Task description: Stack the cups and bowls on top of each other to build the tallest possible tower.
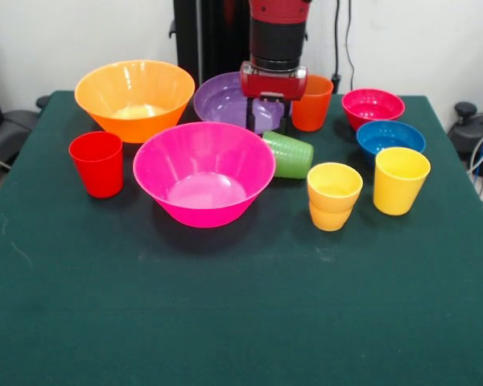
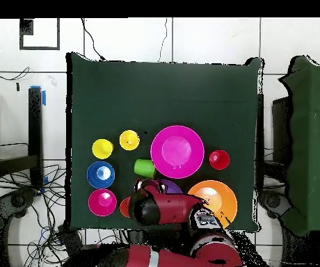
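The purple bowl (image 1: 225, 100) sits half hidden behind the gripper (image 1: 267, 127), and from overhead the arm covers most of it and the orange cup (image 1: 312, 103). The gripper hangs low over the purple bowl's right side; its fingers are apart. Just in front, the green cup (image 1: 290, 154) lies on its side against the hot pink bowl (image 1: 204, 172).

Bright even light, soft shadows (glossy glare)
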